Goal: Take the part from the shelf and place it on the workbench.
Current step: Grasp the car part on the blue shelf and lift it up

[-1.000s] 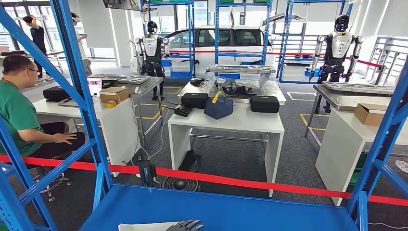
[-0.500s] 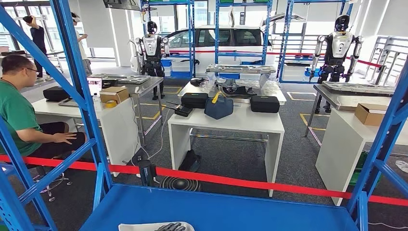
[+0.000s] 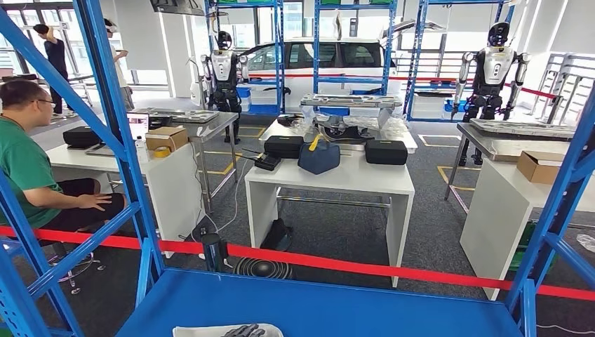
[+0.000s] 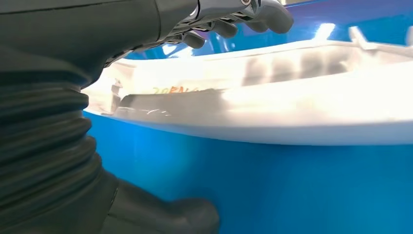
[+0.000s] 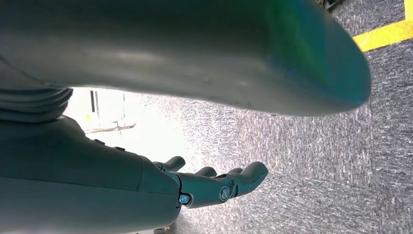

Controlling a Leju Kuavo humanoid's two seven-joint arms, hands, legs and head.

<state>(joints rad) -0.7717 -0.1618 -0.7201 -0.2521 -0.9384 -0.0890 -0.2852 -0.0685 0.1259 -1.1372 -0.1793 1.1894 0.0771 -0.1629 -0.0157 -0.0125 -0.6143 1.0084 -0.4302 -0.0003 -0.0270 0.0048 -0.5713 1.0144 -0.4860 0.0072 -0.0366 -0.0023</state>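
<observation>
The shelf (image 3: 351,309) is a flat, smooth, glossy blue metal deck framed by perforated blue uprights. At its near edge lies the part (image 3: 210,330), a pale white moulded plastic piece, long and shallow with a raised rim and small ribs; its long axis runs along that near edge. The left hand (image 3: 247,331) reaches over it: dark fingers (image 4: 229,24) curl over the part's far rim while the thick grey thumb (image 4: 165,214) sits below against the blue surface, so the hand is open around the part, not yet clasping it. The right hand (image 5: 219,187) hangs above grey speckled carpet, fingers loosely extended and apart, holding nothing.
</observation>
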